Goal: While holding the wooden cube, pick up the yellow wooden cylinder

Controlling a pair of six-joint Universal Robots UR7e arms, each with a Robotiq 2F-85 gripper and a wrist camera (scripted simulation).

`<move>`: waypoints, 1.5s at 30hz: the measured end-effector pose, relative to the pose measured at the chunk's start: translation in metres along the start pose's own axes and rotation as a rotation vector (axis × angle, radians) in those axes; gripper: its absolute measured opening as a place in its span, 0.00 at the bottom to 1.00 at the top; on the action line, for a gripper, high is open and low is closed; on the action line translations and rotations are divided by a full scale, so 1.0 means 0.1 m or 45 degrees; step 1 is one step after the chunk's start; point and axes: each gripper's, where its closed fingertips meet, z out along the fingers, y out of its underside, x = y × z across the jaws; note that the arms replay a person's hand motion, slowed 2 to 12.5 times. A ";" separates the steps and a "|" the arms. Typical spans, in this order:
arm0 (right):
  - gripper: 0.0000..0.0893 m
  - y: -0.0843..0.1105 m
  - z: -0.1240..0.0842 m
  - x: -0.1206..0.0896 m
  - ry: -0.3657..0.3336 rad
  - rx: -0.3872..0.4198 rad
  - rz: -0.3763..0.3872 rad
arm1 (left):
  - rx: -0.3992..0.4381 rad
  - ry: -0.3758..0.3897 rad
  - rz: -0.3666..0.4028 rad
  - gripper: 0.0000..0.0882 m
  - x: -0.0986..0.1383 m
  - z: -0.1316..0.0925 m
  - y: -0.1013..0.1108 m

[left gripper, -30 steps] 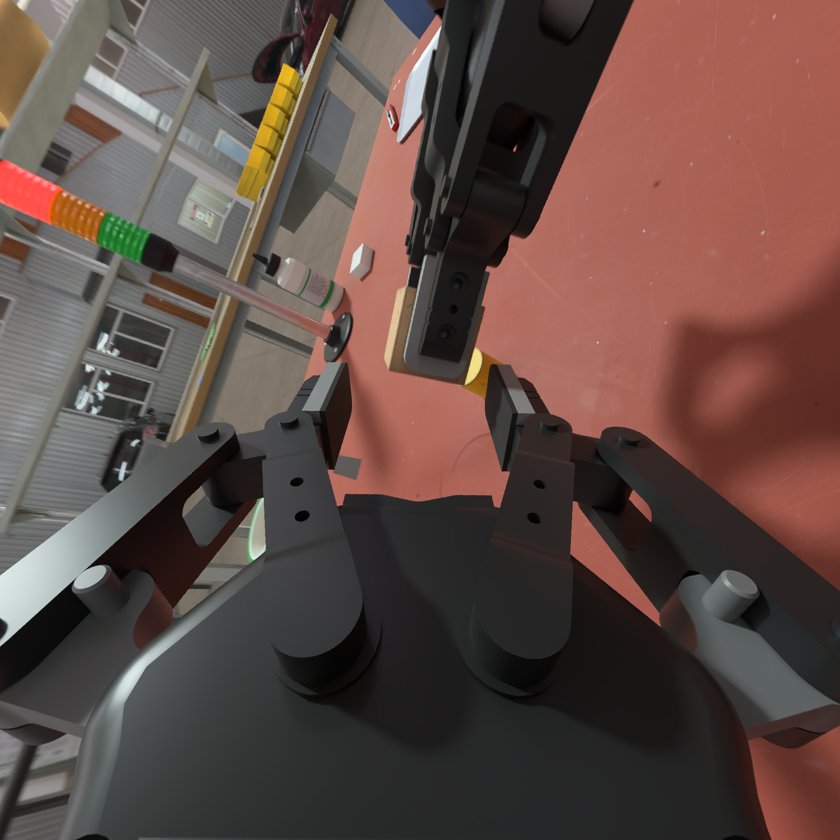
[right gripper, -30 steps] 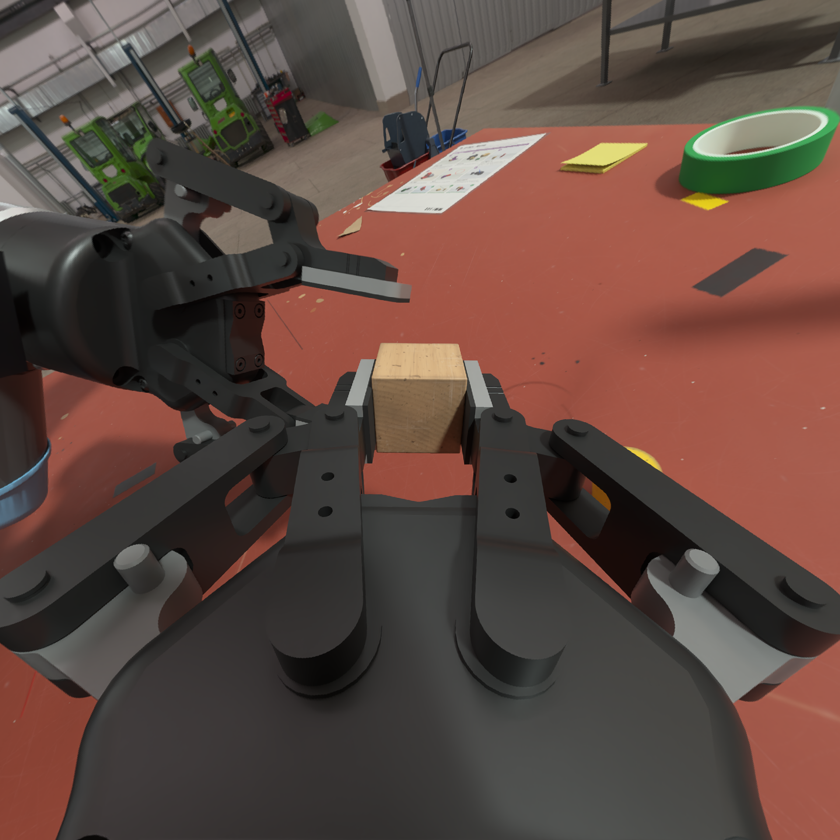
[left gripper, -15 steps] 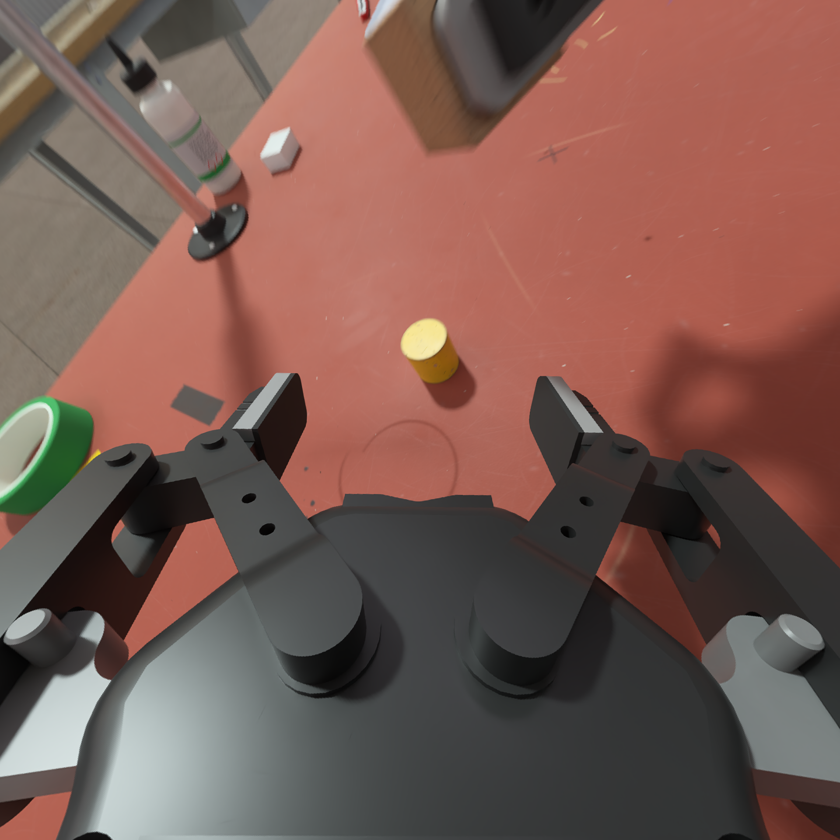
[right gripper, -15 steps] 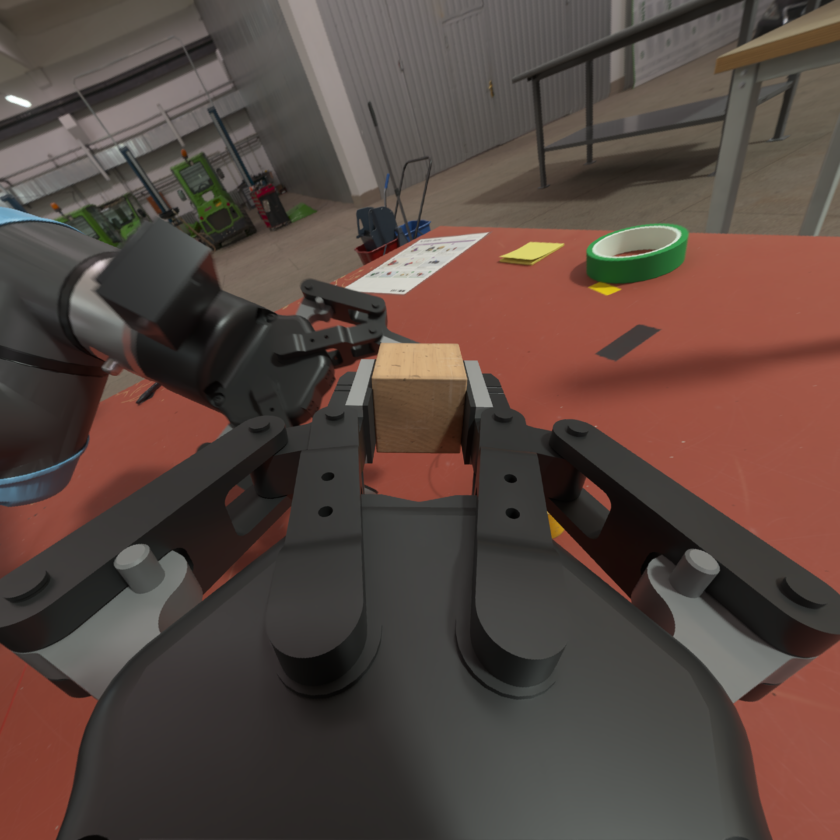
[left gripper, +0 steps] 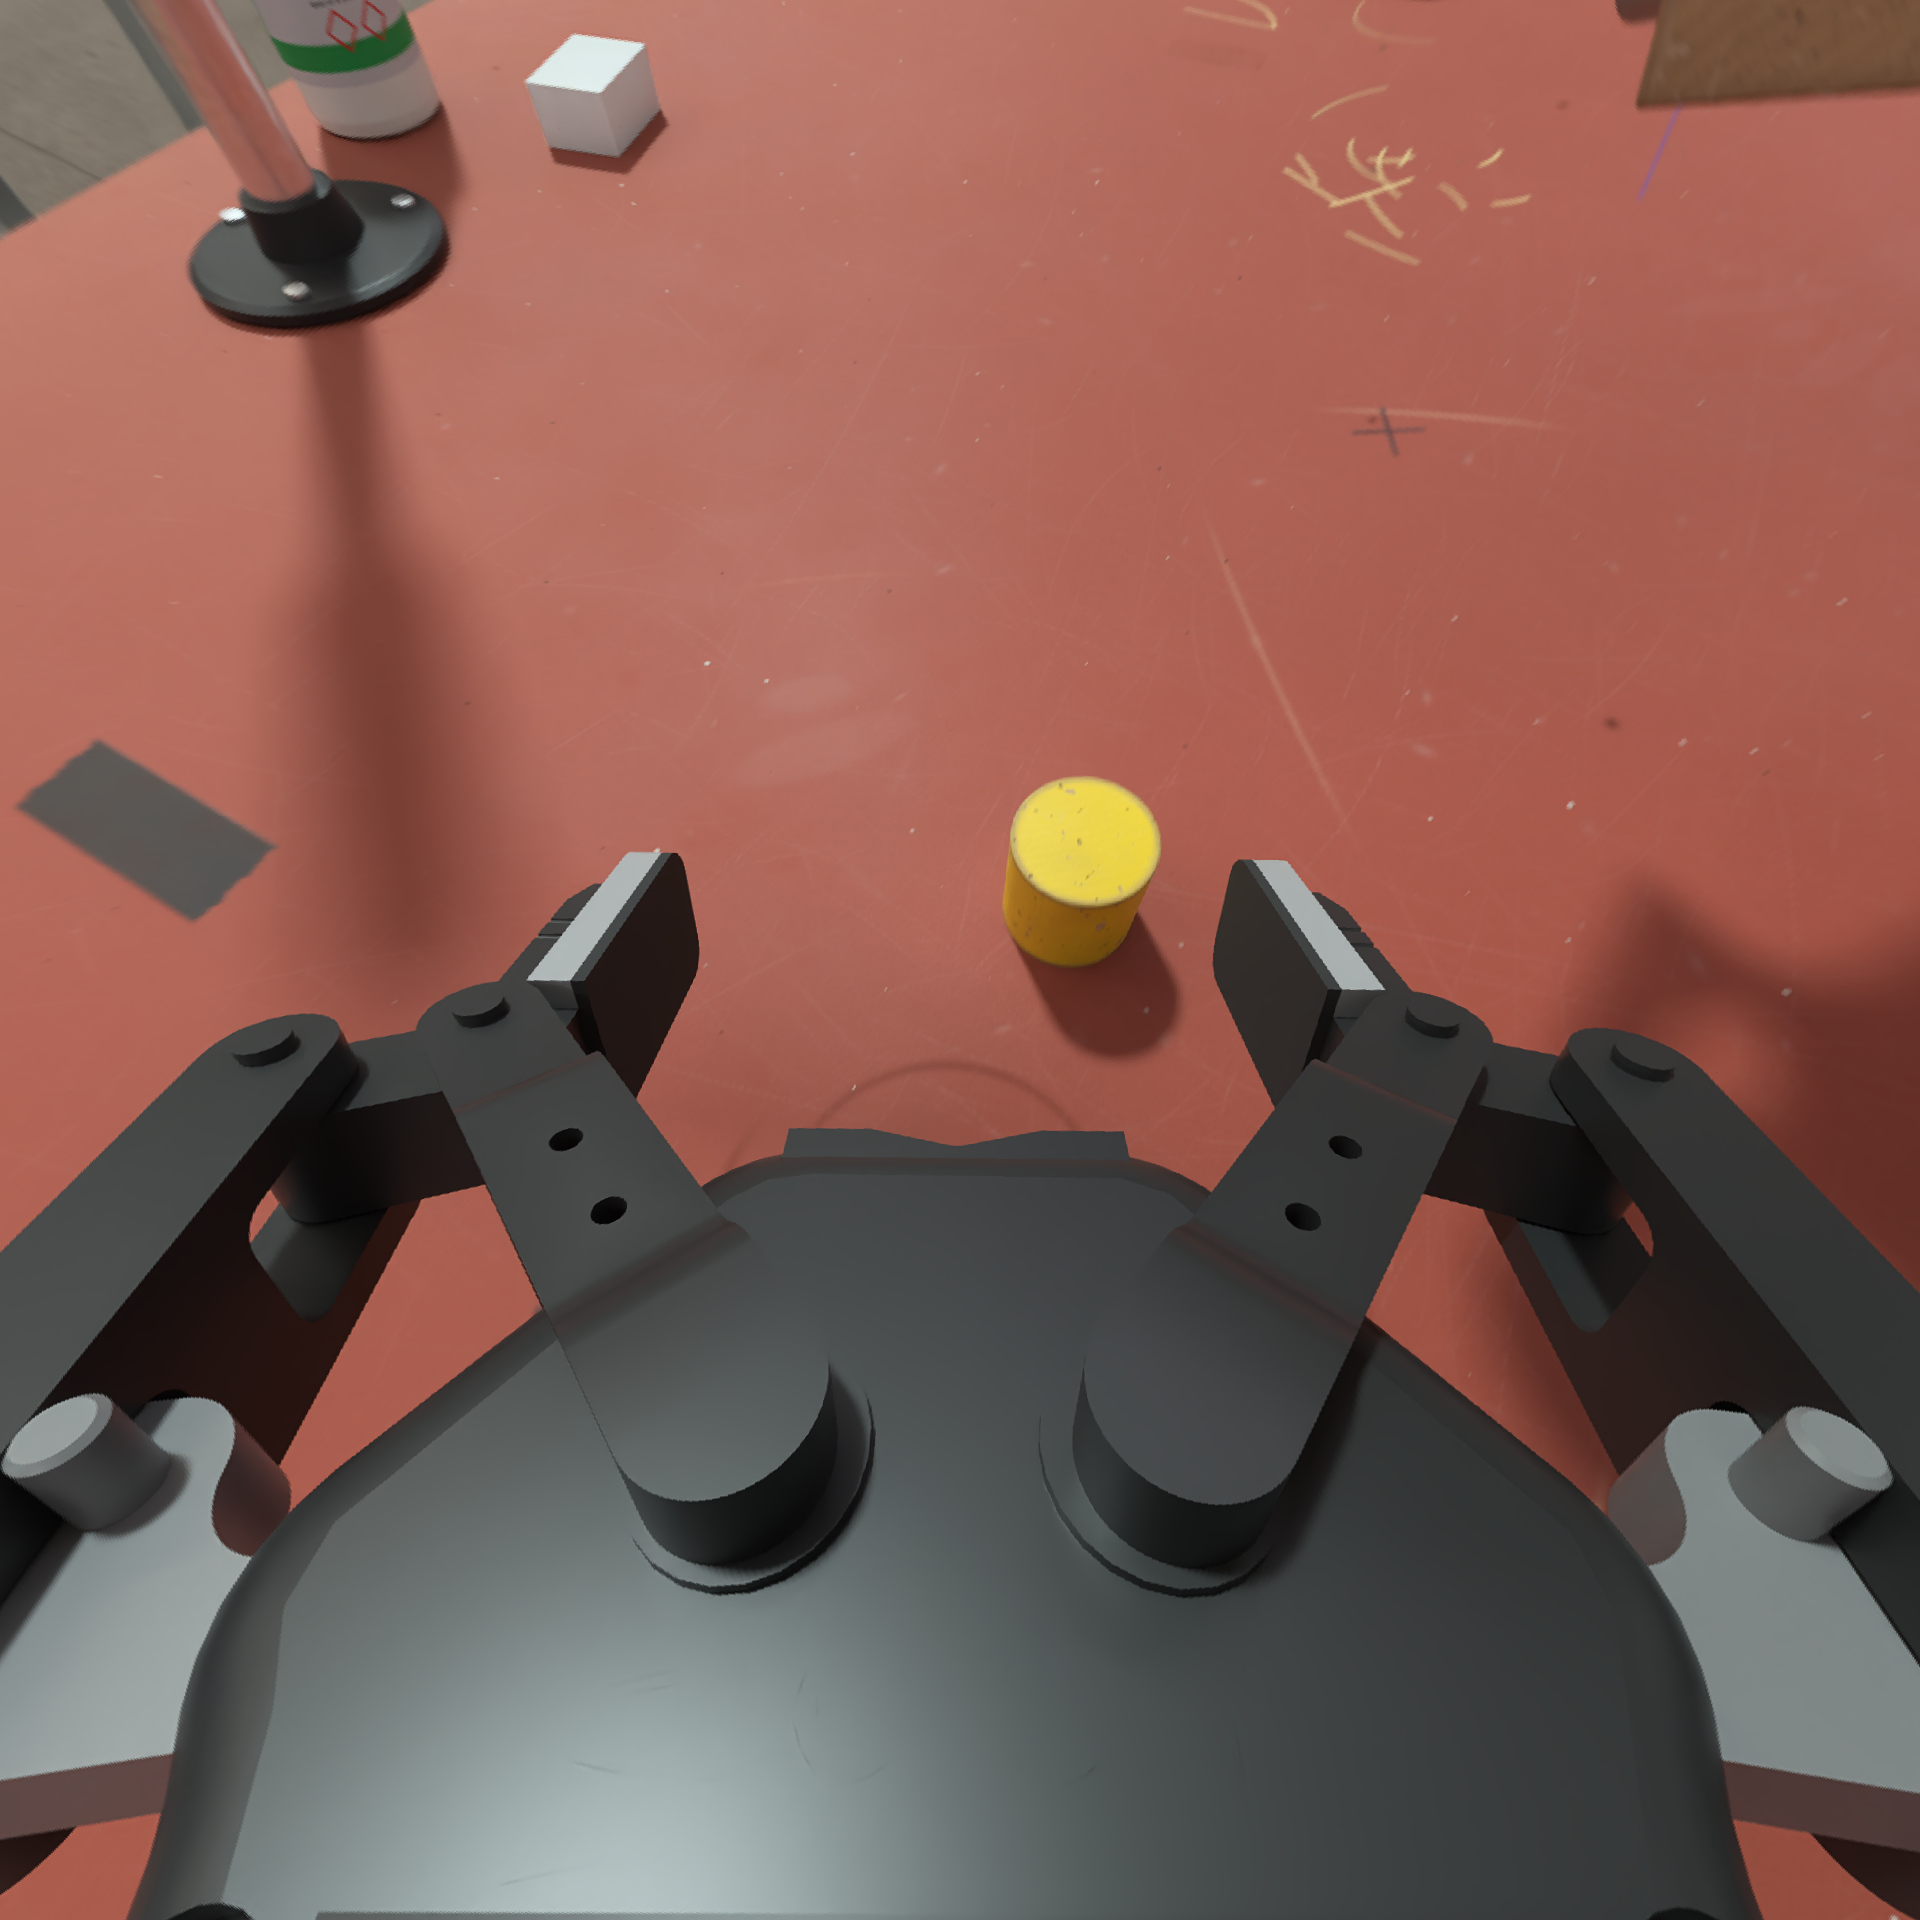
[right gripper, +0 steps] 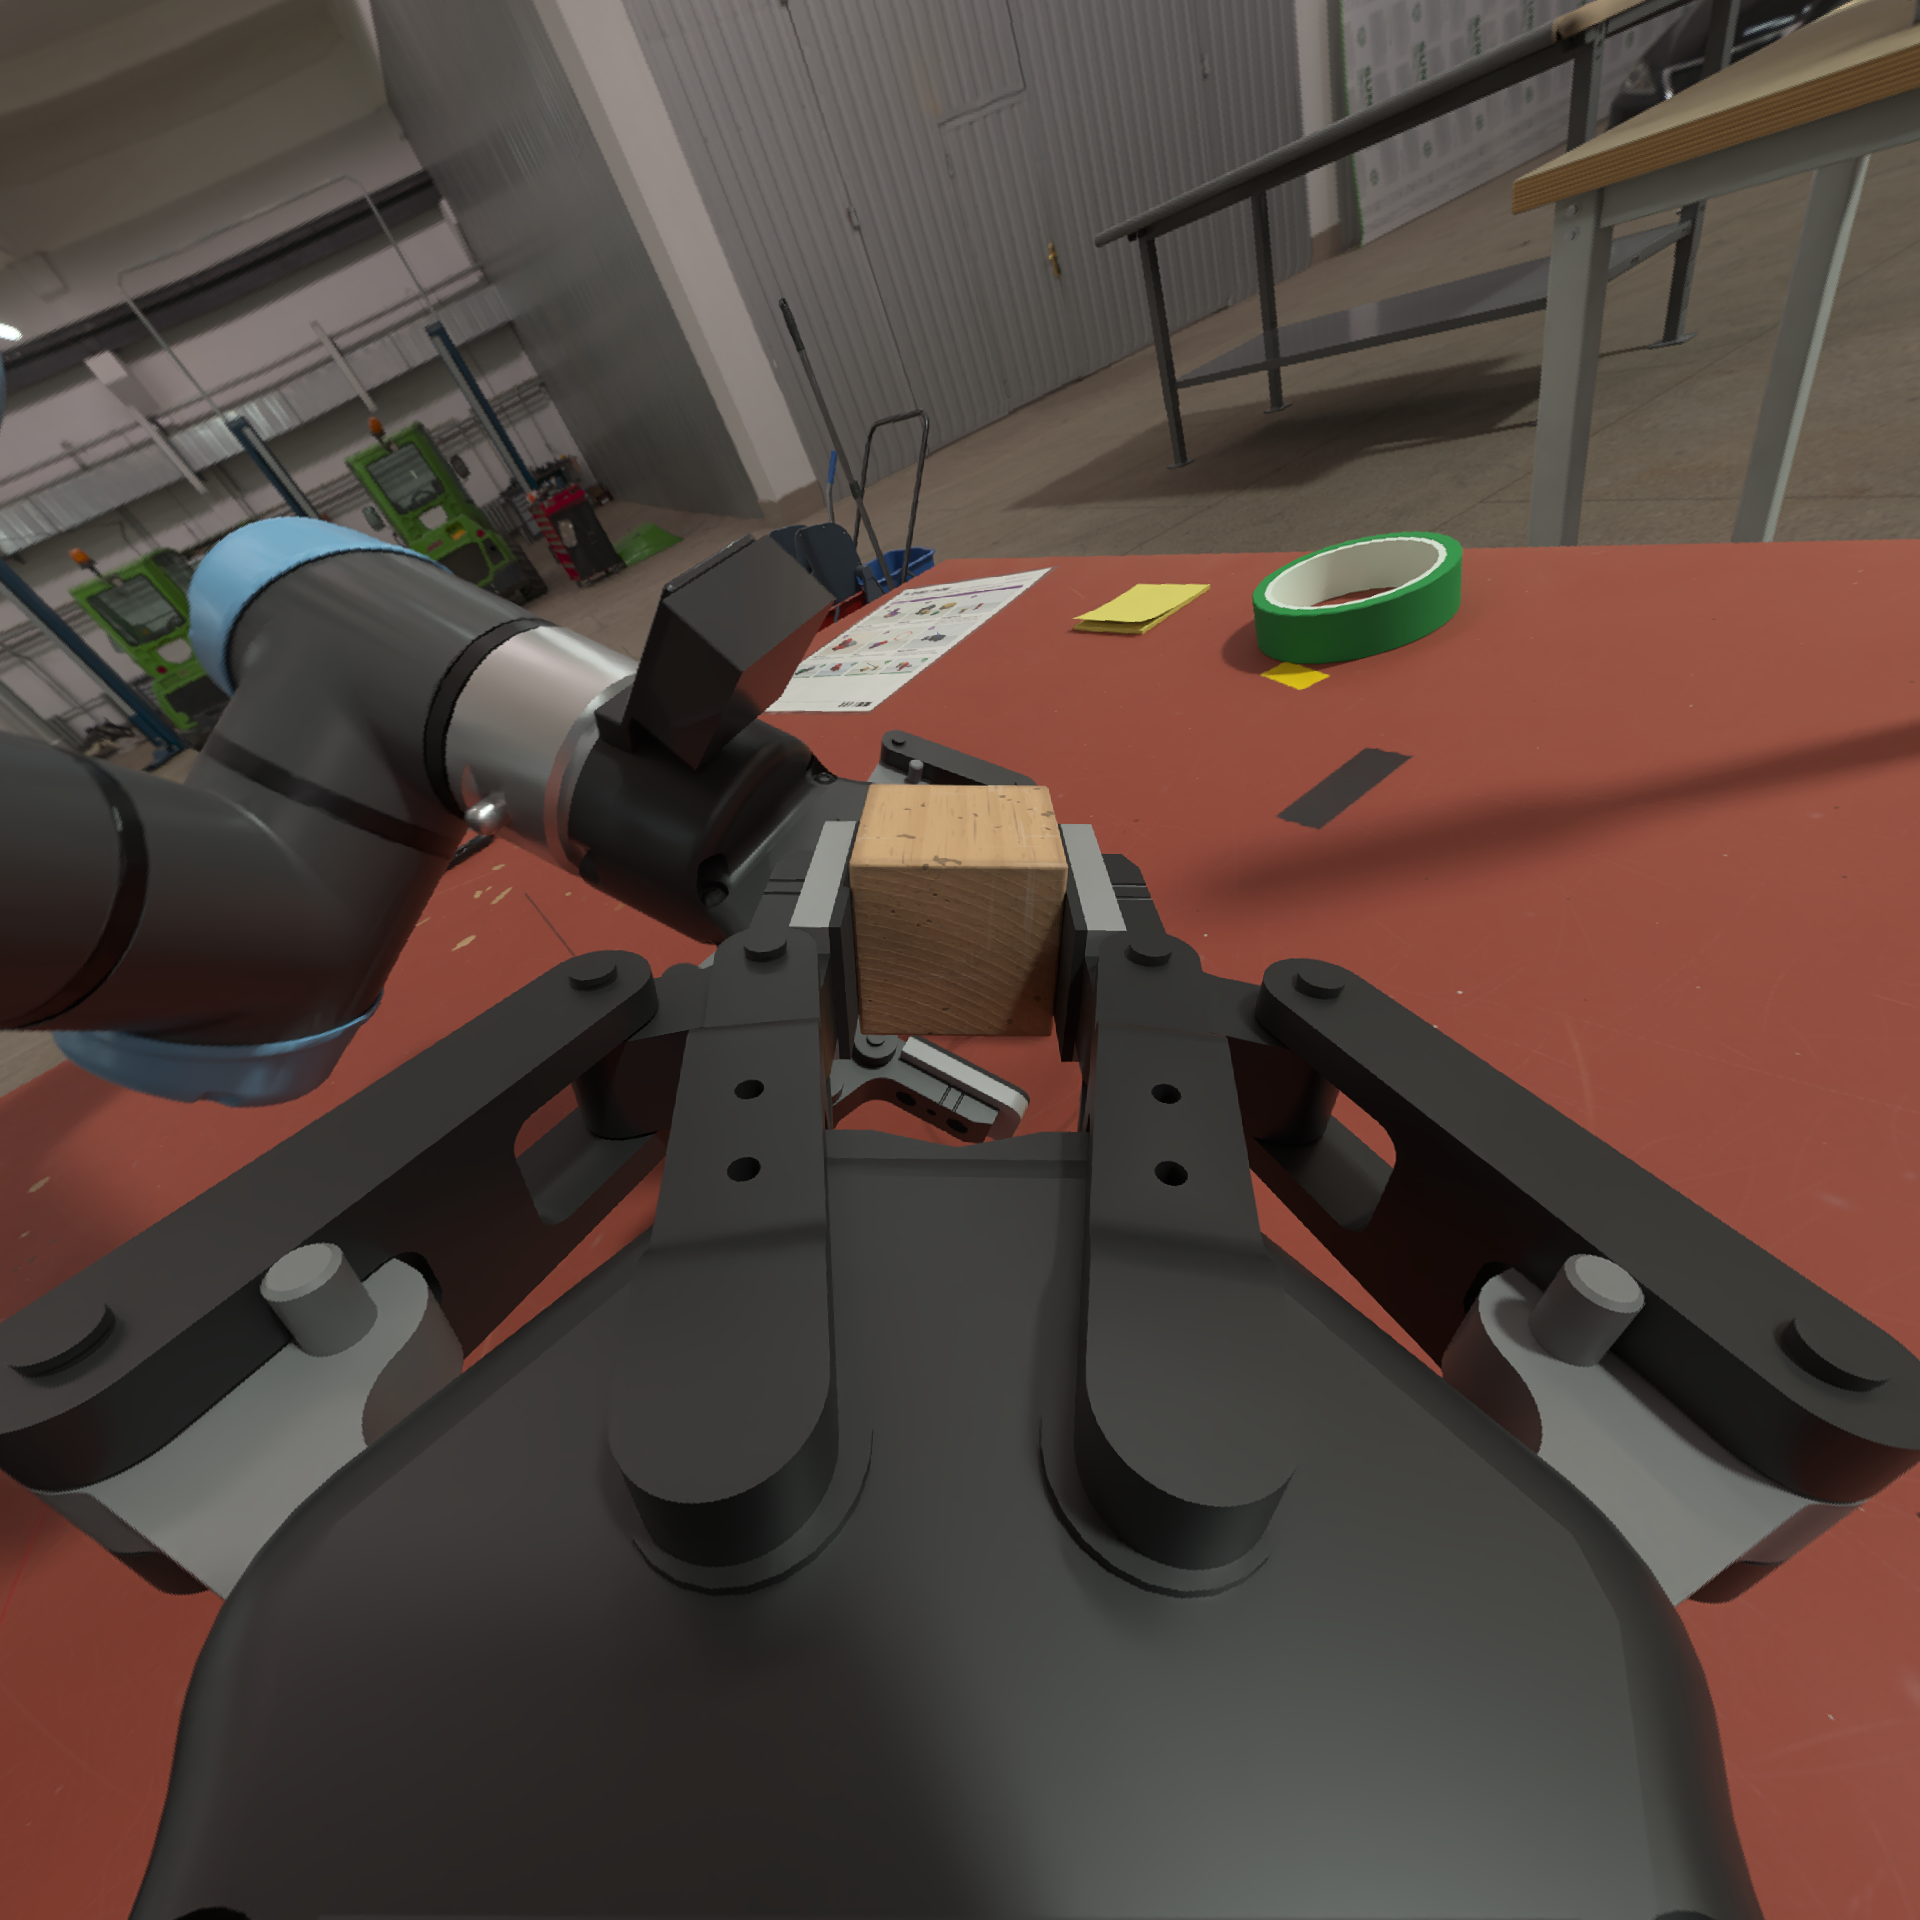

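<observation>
A small yellow wooden cylinder [left gripper: 1081, 871] stands upright on the red table [left gripper: 935, 468]. My left gripper [left gripper: 956, 914] is open above the table; the cylinder sits between its fingertips, nearer the right one, and untouched. My right gripper [right gripper: 956, 894] is shut on a light wooden cube [right gripper: 956, 909] and holds it above the table. In the right wrist view the left arm [right gripper: 364, 748] reaches in from the left, its gripper partly hidden behind the cube. The cylinder is hidden in that view.
In the left wrist view a pole on a black round base [left gripper: 317, 244], a white bottle [left gripper: 353, 62] and a small white cube [left gripper: 594, 94] stand far left. A dark tape strip [left gripper: 145, 829] lies left. In the right wrist view, a green tape roll [right gripper: 1356, 594], yellow notes [right gripper: 1141, 606] and a printed sheet [right gripper: 914, 636] lie far off.
My left gripper has tilted down toward the table, opened wider and come close to the cylinder. My right gripper has lifted the cube higher and away.
</observation>
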 end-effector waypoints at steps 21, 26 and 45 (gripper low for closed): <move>0.34 -0.12 -0.07 -0.06 -0.059 0.060 0.004 | -0.033 0.520 0.158 0.64 0.18 0.23 -0.10; 0.34 -0.13 -0.08 -0.06 -0.059 0.057 -0.013 | -0.086 0.548 0.203 0.61 0.16 0.29 0.01; 0.34 -0.15 -0.07 -0.10 -0.117 0.079 0.011 | -0.083 0.619 0.324 0.42 0.30 0.33 0.08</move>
